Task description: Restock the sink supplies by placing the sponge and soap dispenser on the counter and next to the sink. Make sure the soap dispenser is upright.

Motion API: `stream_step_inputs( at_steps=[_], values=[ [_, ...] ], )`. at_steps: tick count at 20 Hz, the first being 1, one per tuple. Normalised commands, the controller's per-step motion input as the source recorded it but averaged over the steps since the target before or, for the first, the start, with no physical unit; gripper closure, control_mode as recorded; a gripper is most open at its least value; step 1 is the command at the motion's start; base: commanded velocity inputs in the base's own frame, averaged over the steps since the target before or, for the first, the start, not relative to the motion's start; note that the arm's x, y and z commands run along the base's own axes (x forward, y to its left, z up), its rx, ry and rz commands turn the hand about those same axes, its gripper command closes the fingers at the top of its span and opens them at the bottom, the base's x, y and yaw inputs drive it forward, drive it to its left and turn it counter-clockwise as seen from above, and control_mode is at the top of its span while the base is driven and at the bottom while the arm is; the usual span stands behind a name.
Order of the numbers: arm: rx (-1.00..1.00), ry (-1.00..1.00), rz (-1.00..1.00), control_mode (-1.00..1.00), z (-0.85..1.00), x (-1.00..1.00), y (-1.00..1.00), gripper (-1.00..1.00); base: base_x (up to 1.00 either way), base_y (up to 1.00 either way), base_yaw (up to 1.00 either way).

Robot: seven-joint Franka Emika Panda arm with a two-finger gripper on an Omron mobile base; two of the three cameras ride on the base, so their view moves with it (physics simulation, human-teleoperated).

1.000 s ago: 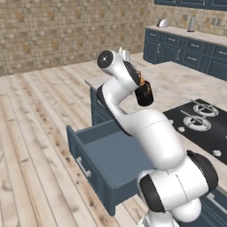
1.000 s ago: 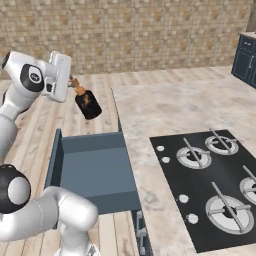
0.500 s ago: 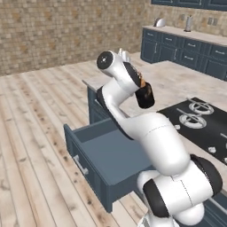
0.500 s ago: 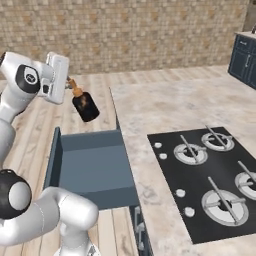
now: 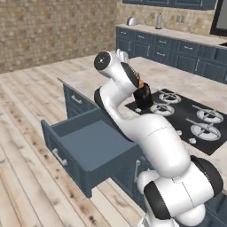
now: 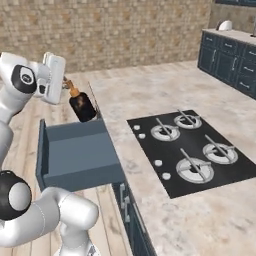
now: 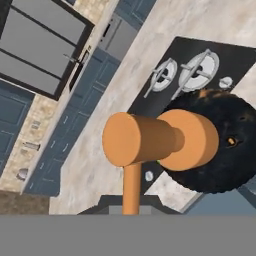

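While my gripper (image 6: pixel 70 93) stays out of clear sight behind the hand, what it carries is plain: the soap dispenser (image 6: pixel 83 107), a rounded black bottle with a dull, slightly pitted skin and a smooth orange pump top (image 7: pixel 135 138). My gripper is closed on the pump's thin spout, and the dispenser hangs in the air tilted, pump end toward my hand and black body slanting down and away. Seen along my hand, the pump is a fat orange cylinder on a wider orange collar, with a thin orange spout running off to one side, and the black body bulges round behind it.

Below the bottle sits an open drawer (image 6: pixel 75 150), a plain dark blue box with a flat bare floor, pulled out from the cabinet front. Beside it runs the bench (image 6: pixel 150 95), beige marbled stone with a mottled surface. A flat black gas hob (image 6: pixel 192 150) is set into that stone, carrying round grey burners with thin straight grates and small pale knobs along its near edge.
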Motion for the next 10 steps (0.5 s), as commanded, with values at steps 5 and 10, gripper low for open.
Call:
stream_step_inputs(
  at_steps=[5,10],
  values=[
    [0.0,0.0,0.0,1.0,0.0,0.0,0.0,1.0,-0.81,0.07,-0.39],
    [0.0,0.0,0.0,1.0,0.0,0.0,0.0,1.0,-0.84,0.1,-0.45]
  ],
)
